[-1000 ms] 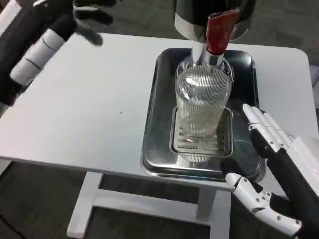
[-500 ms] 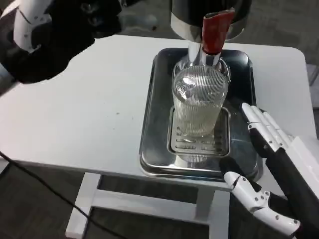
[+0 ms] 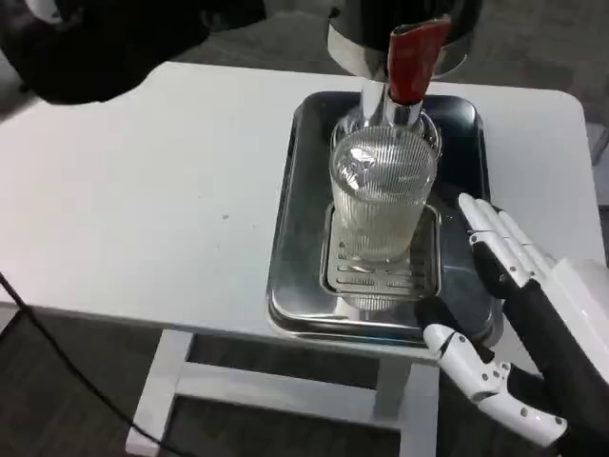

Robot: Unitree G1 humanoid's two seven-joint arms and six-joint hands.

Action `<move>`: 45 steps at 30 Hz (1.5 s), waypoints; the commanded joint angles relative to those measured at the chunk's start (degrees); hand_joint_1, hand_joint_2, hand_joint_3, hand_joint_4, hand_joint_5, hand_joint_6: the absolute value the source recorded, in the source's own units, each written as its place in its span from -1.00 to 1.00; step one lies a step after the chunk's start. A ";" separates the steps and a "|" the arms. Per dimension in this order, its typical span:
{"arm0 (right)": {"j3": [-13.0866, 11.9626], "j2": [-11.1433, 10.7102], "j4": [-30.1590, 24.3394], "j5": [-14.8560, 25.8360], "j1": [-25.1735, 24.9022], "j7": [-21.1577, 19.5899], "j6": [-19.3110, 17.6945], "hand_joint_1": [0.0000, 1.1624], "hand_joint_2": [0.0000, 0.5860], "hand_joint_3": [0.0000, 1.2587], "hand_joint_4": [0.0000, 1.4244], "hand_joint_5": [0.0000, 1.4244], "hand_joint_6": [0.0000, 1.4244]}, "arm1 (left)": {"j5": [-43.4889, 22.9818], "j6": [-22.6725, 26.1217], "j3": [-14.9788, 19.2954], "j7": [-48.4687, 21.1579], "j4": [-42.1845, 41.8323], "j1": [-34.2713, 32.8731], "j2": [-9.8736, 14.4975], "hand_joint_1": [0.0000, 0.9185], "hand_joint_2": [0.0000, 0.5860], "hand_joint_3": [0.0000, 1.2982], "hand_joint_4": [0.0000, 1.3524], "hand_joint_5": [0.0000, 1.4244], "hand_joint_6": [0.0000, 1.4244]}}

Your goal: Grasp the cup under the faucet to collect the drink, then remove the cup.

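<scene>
risk: tipping the ribbed clear glass cup (image 3: 383, 195) on approach.
cup stands under the red-handled faucet (image 3: 411, 59); right hand (image 3: 509, 314) beside it, spread, holding nothing (a clumsy closing could knock it over).

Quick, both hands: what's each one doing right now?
Left hand: blurred at the top left corner, state cannot be told.
Right hand: open, fingers spread beside the cup, holding nothing.
</scene>
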 commanded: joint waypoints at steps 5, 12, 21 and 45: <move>-0.06 -0.12 0.03 0.16 0.97 -0.89 -1.04 -0.83 0.52 -1.00 -1.00 -1.00 -0.93 | 6.13 -5.12 -2.21 -3.04 4.59 -3.51 -1.43 -1.00 -0.74 -0.85 -1.00 -0.91 -0.62; -0.05 -0.22 0.26 0.51 0.82 -1.10 -1.25 -0.83 0.52 -1.00 -1.00 -1.00 -0.93 | 9.32 -8.80 -3.29 -4.82 7.91 -5.47 -2.67 -1.00 -0.76 -0.85 -1.00 -0.91 -0.62; -0.62 -0.38 0.33 1.24 0.79 -1.04 -1.36 -0.84 0.52 -1.00 -1.00 -1.00 -0.92 | 12.46 -12.28 -4.73 -5.97 11.38 -7.16 -5.48 -1.00 -0.78 -0.85 -1.00 -0.91 -0.62; -0.51 -0.10 0.14 1.67 2.28 -1.44 -1.74 -0.84 0.52 -1.00 -1.00 -1.00 -0.91 | 19.76 -26.29 -8.42 -5.09 12.85 -5.85 -8.45 -1.00 -0.83 -0.84 -1.00 -0.91 -0.62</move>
